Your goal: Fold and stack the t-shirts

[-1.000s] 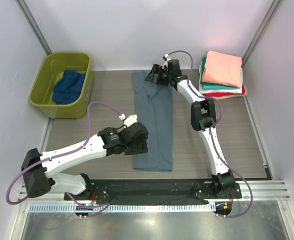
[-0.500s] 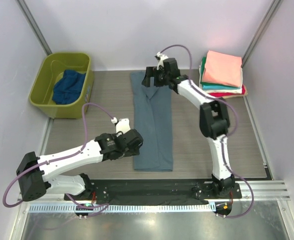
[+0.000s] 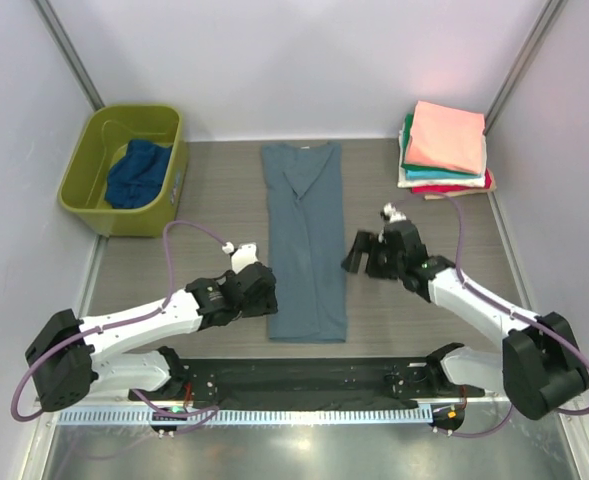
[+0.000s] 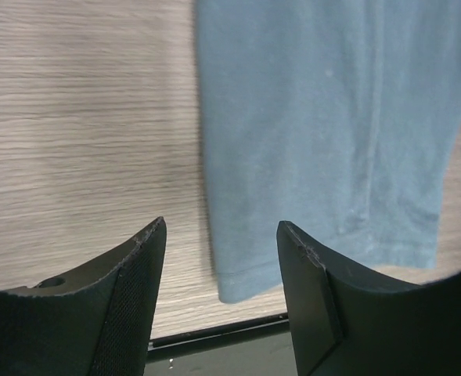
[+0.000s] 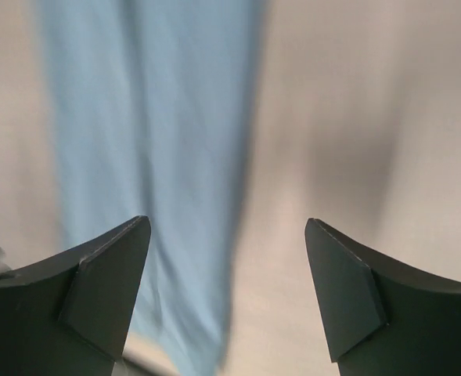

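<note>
- Black-fingered left gripper (image 4: 218, 227) is seen with its jaws parted and nothing between them. It is aimed at the near left corner of the grey-blue t-shirt (image 4: 324, 117).
- From the top view, the left gripper (image 3: 261, 288) is placed just beside the shirt's left edge, close to its near hem. It is not touching the cloth.
- Right gripper (image 5: 226, 223) is spread wide and holds nothing. The wrist view is blurred, with the shirt to its left and bare table to its right.
- From above, the right gripper (image 3: 359, 255) is found just beside the shirt's right edge, about midway along its length.
- Grey-blue t-shirt (image 3: 306, 245) is laid flat mid-table as a long narrow strip, collar at the far end.
- Folded stack is noted at the far right corner: salmon pink t-shirt (image 3: 446, 135) on top, then teal t-shirt (image 3: 407, 132), white t-shirt, red t-shirt and beige t-shirt at the bottom.
- Navy t-shirt (image 3: 139, 172) is bunched inside the olive-green tub (image 3: 82, 165) at the far left.
- Wood-grain table (image 3: 204, 210) carries everything.
</note>
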You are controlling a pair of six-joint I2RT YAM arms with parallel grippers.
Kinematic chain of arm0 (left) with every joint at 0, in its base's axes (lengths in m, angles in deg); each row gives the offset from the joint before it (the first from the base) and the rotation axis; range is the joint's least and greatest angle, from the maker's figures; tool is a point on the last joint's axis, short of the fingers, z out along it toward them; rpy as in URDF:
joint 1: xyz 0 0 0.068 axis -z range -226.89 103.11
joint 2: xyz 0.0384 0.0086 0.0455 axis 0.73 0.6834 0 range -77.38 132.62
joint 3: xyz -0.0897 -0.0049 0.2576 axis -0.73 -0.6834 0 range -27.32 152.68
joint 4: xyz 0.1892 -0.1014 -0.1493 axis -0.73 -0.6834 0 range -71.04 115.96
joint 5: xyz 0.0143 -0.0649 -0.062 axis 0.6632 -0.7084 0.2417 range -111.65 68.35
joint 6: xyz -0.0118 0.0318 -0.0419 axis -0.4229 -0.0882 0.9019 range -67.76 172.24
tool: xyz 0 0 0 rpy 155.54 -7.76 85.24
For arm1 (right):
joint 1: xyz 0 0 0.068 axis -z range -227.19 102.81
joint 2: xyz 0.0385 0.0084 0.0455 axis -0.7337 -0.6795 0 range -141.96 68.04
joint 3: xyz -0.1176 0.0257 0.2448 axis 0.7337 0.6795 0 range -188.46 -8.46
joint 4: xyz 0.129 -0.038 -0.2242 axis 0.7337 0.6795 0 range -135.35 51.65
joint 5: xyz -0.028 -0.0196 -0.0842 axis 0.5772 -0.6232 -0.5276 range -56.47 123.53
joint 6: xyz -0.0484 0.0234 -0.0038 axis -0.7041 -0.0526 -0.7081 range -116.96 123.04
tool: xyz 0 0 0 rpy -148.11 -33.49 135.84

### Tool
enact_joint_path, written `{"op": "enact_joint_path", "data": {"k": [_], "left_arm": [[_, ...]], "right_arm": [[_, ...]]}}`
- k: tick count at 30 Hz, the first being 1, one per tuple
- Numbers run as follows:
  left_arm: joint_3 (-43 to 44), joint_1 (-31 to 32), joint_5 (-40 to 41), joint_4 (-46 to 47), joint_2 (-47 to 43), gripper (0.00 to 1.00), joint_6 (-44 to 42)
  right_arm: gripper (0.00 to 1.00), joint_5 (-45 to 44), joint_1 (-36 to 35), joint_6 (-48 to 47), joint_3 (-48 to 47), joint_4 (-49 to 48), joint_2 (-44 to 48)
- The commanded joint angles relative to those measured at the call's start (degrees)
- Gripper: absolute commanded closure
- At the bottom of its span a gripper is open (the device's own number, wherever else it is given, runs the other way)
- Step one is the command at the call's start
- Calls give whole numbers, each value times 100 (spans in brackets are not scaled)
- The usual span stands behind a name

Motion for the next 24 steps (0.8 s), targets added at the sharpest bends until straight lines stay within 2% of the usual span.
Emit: {"op": "enact_joint_path", "data": {"k": [1, 6, 13, 17, 20, 24], "left_arm": [[-182, -17, -455, 817, -39, 40, -177], [-524, -17, -851, 1055, 6, 44, 112], [-1043, -17, -1141, 1354, -135, 47, 525], [-1490, -17, -1361, 1652, -266, 48, 780], [-1684, -17, -1422, 1767, -381, 50, 903], [-1799, -17, -1484, 1855, -504, 50, 930]], "right_arm": [[15, 192, -303, 967, 538, 512, 809], [21, 404, -1066, 1460, 1259, 645, 1144], [29, 264, -1981, 2242, 1892, 65, 987], [32, 211, -2219, 2497, 2199, -75, 995], [42, 246, -2290, 2586, 2288, -155, 978], [50, 211, -2352, 2708, 2411, -58, 1170]]}}
